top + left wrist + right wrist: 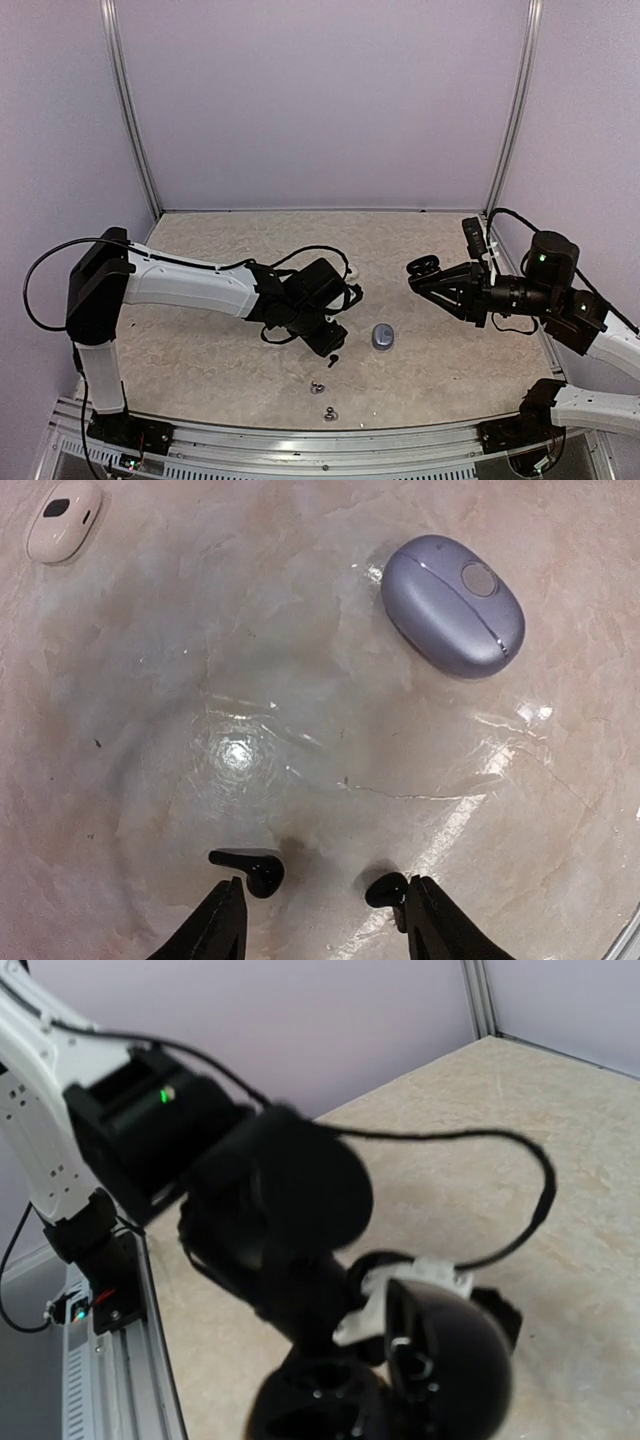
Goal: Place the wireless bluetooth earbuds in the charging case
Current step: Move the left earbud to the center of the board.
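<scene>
Left jaws sit low over the table point(150, 730) at the bottom centre of the wrist view, parted and gripping nothing. Two black earbuds point(250, 866) lie between the tips. The stemmed one is just inside the tip at frame left. The other point(386, 888) touches the tip at frame right. Closed lilac case point(453, 605) is upper right and white case point(63, 520) upper left, both well apart from them. In the top view, two tiny earbuds point(317, 387) lie near the table's bottom edge. Right jaws are clenched at frame right; they hold a black earbud case.
</scene>
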### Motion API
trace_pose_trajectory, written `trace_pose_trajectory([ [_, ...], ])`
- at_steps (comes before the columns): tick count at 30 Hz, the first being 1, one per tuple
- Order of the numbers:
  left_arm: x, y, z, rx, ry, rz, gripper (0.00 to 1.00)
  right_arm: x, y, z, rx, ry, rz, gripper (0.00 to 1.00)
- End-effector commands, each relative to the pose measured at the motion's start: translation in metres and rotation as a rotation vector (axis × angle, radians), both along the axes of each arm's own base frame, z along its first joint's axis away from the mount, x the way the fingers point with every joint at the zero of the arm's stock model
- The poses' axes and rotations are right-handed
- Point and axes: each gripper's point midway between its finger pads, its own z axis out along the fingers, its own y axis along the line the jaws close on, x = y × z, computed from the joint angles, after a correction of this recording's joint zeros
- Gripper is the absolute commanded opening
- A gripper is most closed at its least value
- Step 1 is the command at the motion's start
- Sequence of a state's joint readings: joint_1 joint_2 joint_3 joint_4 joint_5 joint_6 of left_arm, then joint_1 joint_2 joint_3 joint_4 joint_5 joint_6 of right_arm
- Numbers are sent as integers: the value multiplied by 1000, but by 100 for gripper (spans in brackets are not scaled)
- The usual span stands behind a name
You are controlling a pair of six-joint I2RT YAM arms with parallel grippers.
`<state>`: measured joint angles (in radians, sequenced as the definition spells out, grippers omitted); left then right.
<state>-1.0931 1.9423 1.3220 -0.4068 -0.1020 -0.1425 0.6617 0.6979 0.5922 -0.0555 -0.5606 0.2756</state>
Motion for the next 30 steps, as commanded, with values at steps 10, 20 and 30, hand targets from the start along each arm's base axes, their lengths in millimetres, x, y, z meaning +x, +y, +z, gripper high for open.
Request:
trace_pose_trajectory([
  [10,-17,-14,-13,89,115,-45,49,3,0,4,6,-14,3,0],
  [20,-15,6,-33,192,130,-19,36,4,2,2,10,-8,11,0],
  [30,-32,58,-48,249,227,13,23,4,6,1,14,-2,27,0],
])
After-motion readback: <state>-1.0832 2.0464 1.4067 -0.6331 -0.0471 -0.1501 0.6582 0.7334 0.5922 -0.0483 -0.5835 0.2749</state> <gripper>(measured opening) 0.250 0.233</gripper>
